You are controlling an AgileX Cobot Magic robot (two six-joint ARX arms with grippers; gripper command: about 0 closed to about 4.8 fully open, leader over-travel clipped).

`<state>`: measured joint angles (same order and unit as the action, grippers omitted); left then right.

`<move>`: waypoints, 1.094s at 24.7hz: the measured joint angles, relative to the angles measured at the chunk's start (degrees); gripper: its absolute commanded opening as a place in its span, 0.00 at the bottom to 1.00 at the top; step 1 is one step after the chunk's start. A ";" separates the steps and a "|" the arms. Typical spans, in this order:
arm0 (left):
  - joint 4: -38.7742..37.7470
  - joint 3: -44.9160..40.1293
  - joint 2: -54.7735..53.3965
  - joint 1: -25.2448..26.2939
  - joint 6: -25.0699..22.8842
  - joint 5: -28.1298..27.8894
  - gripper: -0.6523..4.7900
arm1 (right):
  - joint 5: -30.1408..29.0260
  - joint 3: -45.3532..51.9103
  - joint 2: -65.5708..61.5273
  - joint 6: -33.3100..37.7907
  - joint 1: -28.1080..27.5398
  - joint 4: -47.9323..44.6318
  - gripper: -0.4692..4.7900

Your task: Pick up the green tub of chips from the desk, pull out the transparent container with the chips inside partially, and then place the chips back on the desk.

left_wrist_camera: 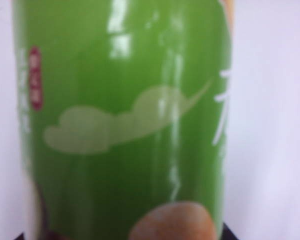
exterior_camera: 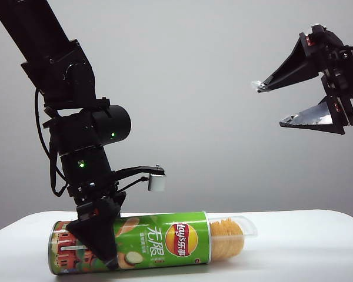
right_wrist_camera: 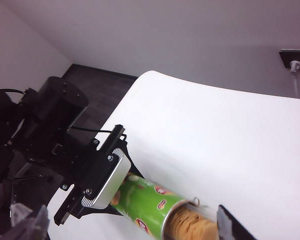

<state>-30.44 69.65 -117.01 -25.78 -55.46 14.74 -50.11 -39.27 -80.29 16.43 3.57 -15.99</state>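
One light, stiff but crushable green tub of chips (exterior_camera: 153, 244) lies on the desk (exterior_camera: 306, 247), the left gripper (exterior_camera: 100, 238) clamped around its left part, the right gripper (exterior_camera: 297, 103) spread wide, high right; the slippery transparent container (exterior_camera: 232, 232) juts right.

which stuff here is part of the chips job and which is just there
Part of the job:
- green tub, lying on the desk
- clear container with chips, sticking partly out of the tub
- left gripper, clamped on the tub
- right gripper, open, up in the air

Just there:
- wall socket with a plug in it
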 measured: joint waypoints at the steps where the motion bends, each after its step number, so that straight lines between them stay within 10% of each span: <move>1: 0.28 0.02 -0.02 0.00 0.26 -0.09 0.70 | 0.15 0.00 0.00 0.00 0.00 -0.02 0.91; 7: -0.48 -0.24 -1.05 0.09 2.21 -0.59 0.93 | 0.61 0.00 -0.02 0.00 0.00 0.00 0.91; 27: -8.46 1.53 3.37 -3.04 9.05 -3.04 1.00 | 0.63 0.00 -0.02 0.00 0.00 0.00 0.91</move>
<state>-38.89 71.18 -113.65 -28.82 -46.41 11.70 -49.47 -39.27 -80.31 16.43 3.57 -15.99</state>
